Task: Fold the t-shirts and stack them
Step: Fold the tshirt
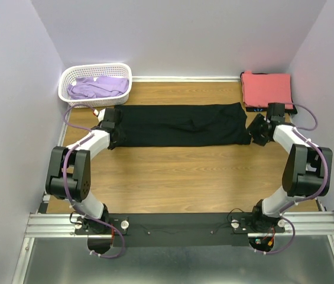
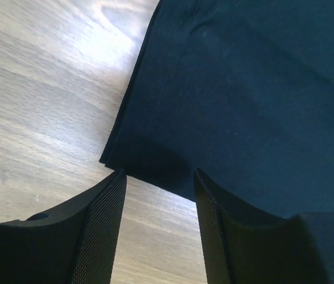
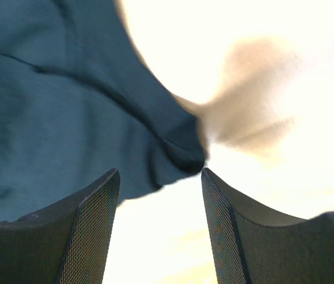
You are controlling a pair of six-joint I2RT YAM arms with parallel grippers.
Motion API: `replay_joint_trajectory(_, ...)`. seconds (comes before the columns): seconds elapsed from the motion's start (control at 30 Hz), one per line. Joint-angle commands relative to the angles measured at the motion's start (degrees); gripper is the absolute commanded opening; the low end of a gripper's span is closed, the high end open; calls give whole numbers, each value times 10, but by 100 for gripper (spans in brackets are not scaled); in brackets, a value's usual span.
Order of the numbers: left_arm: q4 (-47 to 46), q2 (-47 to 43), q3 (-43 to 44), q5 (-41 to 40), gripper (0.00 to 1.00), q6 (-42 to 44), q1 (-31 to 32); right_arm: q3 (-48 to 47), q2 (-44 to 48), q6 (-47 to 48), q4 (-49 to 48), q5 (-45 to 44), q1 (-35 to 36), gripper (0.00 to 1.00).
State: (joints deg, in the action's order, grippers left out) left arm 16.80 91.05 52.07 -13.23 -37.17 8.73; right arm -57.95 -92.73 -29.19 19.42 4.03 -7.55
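The black t-shirt (image 1: 181,124) lies flat on the wooden table as a long folded strip running left to right. My left gripper (image 1: 111,127) sits low at its left end, open. In the left wrist view the black t-shirt's (image 2: 243,94) corner lies just ahead of the left gripper (image 2: 159,180), with bare wood between the fingers. My right gripper (image 1: 256,130) is at the strip's right end, also open. In the right wrist view a rumpled corner of the black t-shirt (image 3: 66,112) lies just in front of the right gripper (image 3: 159,177), with nothing between its fingers.
A white lattice basket (image 1: 72,80) at the back left holds a lavender t-shirt (image 1: 99,87). A folded coral-red t-shirt (image 1: 266,89) lies at the back right corner, a dark edge (image 1: 254,108) showing beneath its front. Walls close in on the left, back and right.
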Motion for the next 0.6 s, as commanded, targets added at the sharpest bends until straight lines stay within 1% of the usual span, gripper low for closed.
replay_joint_trajectory(0.0, -12, 19, 1, 9, 56, -4, -3, 46, 13, -40, -38, 41, -21, 65)
replay_joint_trajectory(0.07, -12, 28, 0, 7, 55, -1, -5, 62, 4, -49, -53, 59, -28, 64)
replay_joint_trajectory(0.3, 2, 54, 3, -14, 53, 10, -9, 101, -12, -70, -105, 75, -48, 61)
replay_joint_trajectory(0.47, 6, 61, -1, -17, 53, 10, -10, 115, -20, -74, -120, 68, -52, 52)
replay_joint_trajectory(0.5, 9, 62, -1, -21, 53, 10, -10, 119, -21, -73, -121, 63, -54, 43)
replay_joint_trajectory(0.57, 14, 65, -1, -28, 53, 10, -10, 121, -20, -66, -121, 58, -56, 29)
